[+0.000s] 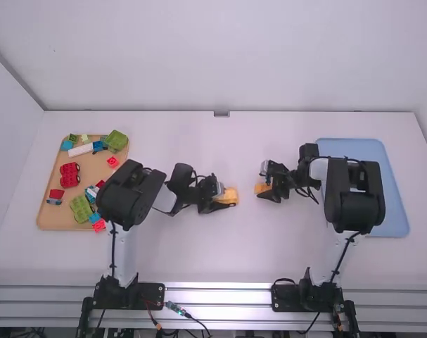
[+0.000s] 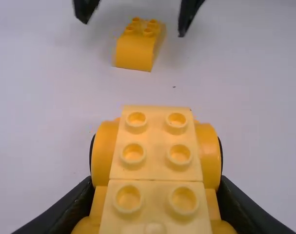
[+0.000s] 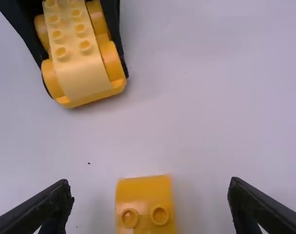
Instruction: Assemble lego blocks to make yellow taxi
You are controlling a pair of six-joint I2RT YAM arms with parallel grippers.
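Note:
Near the table's middle, my left gripper (image 1: 219, 203) is shut on the yellow taxi body (image 1: 230, 196). The left wrist view has the taxi body (image 2: 157, 161), studs up, between the fingers of the left gripper (image 2: 156, 180). To its right on the table, my right gripper (image 1: 263, 190) stands open around a small yellow curved block (image 1: 261, 188). In the right wrist view this block (image 3: 145, 204) lies between the spread fingers of the right gripper (image 3: 150, 202), with space on both sides. The left gripper holds the taxi body (image 3: 79, 63) farther off there.
A tan tray (image 1: 50, 211) at the left holds several red, green, blue and white blocks, partly under the left arm. A blue tray (image 1: 398, 211) lies at the right, partly under the right arm. White table surface surrounds both grippers.

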